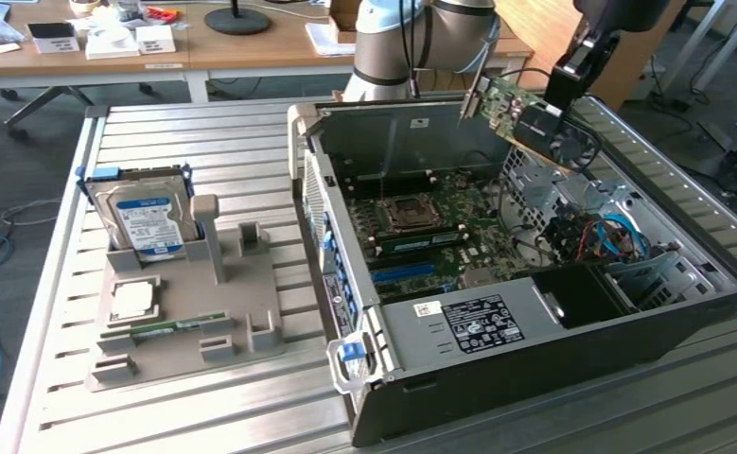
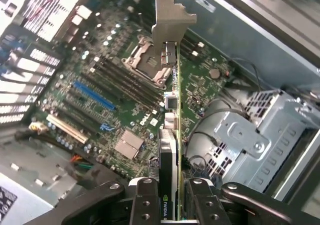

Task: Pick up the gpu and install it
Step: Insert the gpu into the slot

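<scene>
On the exterior view's left of the open case (image 1: 621, 350), a grey tray (image 1: 191, 322) holds a hard drive (image 1: 148, 222). Above the case's motherboard (image 1: 444, 236) hangs the gpu (image 1: 529, 115), tilted, its long axis sloping down toward the exterior view's right (silver bracket (image 2: 170, 20) at the higher end). The gripper (image 2: 172, 207) has its fingers (image 2: 145, 205) clamped on the gpu's faces.

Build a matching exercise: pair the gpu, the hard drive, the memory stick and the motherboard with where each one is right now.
Things:
1. gpu
2. hard drive
3. memory stick
4. motherboard

Places:
A. lying flat on the grey holder
B. clamped between the fingers, above the open case
C. mounted inside the case
D. standing upright in the grey holder

Pairs: 1-B, 2-D, 3-A, 4-C
</scene>
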You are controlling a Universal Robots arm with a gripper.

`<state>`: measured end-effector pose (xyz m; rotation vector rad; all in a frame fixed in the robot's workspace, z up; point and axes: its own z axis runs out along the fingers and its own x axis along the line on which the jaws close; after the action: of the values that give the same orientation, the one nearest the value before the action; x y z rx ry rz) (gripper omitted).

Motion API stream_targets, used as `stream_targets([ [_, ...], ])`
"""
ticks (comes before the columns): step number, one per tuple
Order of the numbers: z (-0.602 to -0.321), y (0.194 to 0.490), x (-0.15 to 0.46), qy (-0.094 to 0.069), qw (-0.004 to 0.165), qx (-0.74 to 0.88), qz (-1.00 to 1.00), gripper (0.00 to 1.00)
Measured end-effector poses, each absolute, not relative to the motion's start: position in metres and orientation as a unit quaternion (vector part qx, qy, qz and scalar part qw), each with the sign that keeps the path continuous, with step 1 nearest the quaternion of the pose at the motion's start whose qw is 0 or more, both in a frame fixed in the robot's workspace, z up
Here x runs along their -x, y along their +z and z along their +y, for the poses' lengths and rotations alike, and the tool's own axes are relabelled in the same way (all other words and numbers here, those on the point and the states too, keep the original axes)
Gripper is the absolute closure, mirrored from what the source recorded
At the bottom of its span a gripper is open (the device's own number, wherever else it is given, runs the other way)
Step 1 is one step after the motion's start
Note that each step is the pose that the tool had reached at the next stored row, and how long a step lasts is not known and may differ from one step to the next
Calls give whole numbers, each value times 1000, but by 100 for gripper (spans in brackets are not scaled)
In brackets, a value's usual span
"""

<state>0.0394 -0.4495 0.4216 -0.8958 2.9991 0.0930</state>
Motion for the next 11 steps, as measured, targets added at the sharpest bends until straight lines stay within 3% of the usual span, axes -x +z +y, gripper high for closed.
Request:
stream_targets([
  [11,-450,421,-39,30,2,381,924,73],
])
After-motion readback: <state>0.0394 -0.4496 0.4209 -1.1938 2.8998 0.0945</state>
